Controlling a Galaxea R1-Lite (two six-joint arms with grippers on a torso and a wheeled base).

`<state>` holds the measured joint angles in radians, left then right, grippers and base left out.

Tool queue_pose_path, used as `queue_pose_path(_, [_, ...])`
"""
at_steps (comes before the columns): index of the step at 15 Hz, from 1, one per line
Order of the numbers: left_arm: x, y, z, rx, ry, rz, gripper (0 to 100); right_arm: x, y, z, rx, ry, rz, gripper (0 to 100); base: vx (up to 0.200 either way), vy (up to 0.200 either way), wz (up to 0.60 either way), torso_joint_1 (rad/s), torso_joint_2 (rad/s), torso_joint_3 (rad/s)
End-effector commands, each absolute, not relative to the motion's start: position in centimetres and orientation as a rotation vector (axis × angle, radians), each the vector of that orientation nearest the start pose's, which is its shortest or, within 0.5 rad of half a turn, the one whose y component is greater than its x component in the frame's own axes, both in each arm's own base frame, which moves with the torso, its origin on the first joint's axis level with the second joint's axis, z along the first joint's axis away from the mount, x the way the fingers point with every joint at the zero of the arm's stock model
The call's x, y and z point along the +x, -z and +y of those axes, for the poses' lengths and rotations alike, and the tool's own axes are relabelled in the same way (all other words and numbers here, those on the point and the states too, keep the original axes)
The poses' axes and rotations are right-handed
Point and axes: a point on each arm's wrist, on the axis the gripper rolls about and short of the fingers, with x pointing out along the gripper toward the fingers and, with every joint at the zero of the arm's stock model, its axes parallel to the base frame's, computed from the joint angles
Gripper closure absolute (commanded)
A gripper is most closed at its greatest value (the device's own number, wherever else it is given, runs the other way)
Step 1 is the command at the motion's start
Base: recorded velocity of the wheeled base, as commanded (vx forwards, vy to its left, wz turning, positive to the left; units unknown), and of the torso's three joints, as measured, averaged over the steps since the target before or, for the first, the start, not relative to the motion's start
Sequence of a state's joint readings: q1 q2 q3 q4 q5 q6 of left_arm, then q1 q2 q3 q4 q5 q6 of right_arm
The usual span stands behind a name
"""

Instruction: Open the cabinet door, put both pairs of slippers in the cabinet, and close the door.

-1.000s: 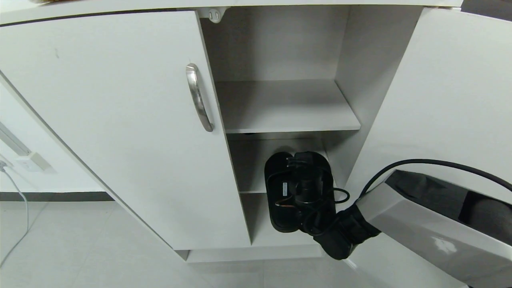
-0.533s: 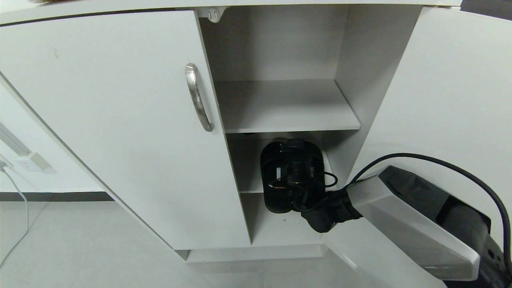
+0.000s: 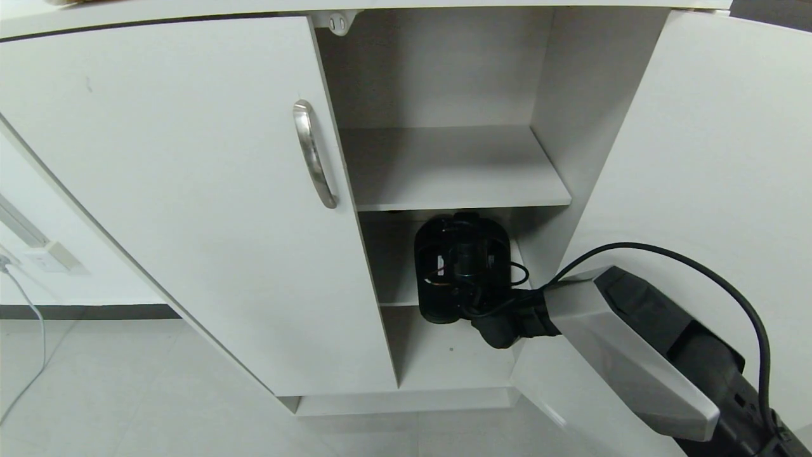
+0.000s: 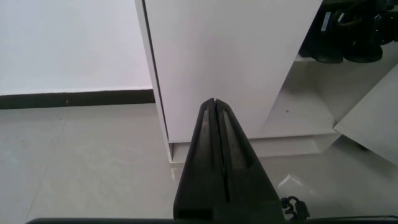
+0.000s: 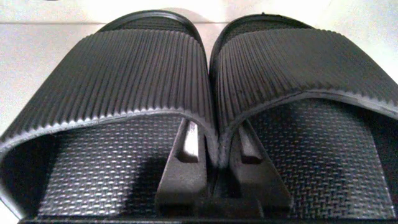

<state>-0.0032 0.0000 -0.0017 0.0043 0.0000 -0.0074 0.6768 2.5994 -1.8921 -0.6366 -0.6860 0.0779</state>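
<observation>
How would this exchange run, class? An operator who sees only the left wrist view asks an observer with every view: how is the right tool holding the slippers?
Observer: The right tool has one of its fingers inside each of the slippers, clamping their inner walls together.
Operator: What lies above them?
Observer: An upper shelf; their toes reach in under it.
Operator: Where could the closed left door be gripped?
Observer: By its curved metal handle, near the edge beside the opening.
</observation>
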Motion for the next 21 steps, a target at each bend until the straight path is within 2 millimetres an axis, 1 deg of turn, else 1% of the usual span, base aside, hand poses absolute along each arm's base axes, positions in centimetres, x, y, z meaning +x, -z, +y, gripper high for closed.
queue_pose_path(1, [-2.28,-7.55,0.01,-0.008,0.003,0.005,100,43.17,-8.51,32.51,0.032,0.016,0.057,100,0.000,0.000,0.00,0.000,0.00,0.000])
queue_pose_path(5, [-2.28,-7.55,0.01,-0.008,0.003,0.005,100,43.57,-8.38,32.52,0.034,0.021,0.054,100,0.000,0.000,0.00,0.000,0.00,0.000])
queue_pose_path(16, [-2.28,-7.55,0.01,-0.008,0.002,0.005,100,43.60,-8.46,32.53,0.032,0.022,0.057,100,0.000,0.000,0.00,0.000,0.00,0.000])
queue_pose_path(17, [-2.28,-7.56,0.01,-0.008,0.002,0.003,100,43.59,-8.42,32.53,0.031,0.021,0.058,0,0.000,0.000,0.00,0.000,0.00,0.000])
queue_pose_path(19, [-2.28,-7.55,0.01,-0.008,0.002,0.005,100,43.55,-8.30,32.49,0.028,0.022,0.061,0,0.000,0.000,0.00,0.000,0.00,0.000])
queue_pose_path(20, [-2.28,-7.56,0.01,-0.008,0.002,0.003,100,43.21,-8.13,32.43,0.019,0.021,0.072,0,0.000,0.000,0.00,0.000,0.00,0.000])
queue_pose_path(21, [-2.28,-7.55,0.01,-0.008,0.002,0.005,100,42.74,-8.40,32.27,0.015,0.018,0.077,0,0.000,0.000,0.00,0.000,0.00,0.000])
